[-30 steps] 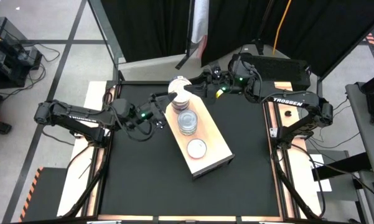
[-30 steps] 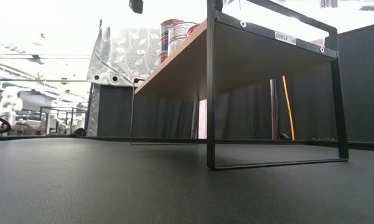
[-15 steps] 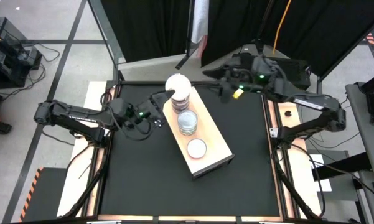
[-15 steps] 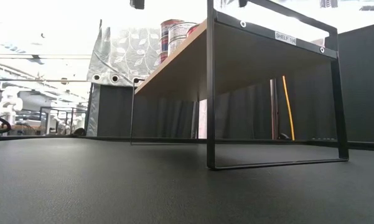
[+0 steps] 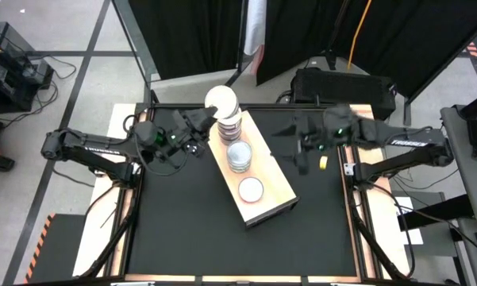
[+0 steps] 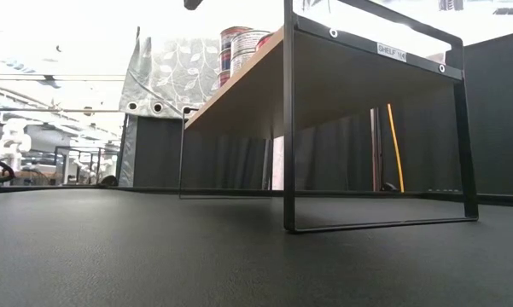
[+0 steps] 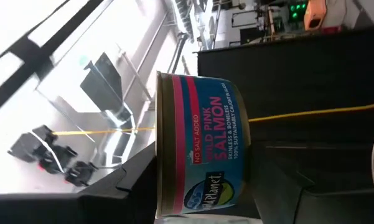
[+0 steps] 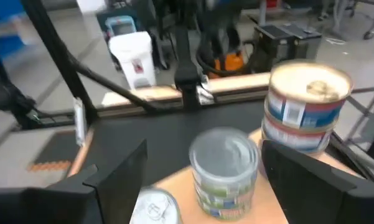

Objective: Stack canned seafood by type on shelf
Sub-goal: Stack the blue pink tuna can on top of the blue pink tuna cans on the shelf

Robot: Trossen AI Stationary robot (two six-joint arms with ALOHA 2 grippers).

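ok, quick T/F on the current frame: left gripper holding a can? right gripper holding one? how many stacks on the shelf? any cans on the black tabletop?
1. The left gripper holds a salmon can. True.
2. The right gripper grips a can. False: it is open and empty, off the shelf to the side.
3. Cans stand at three spots on the shelf: the far stack, the middle stack and a near can. True.
4. Loose cans lie on the black tabletop. False: none show there.
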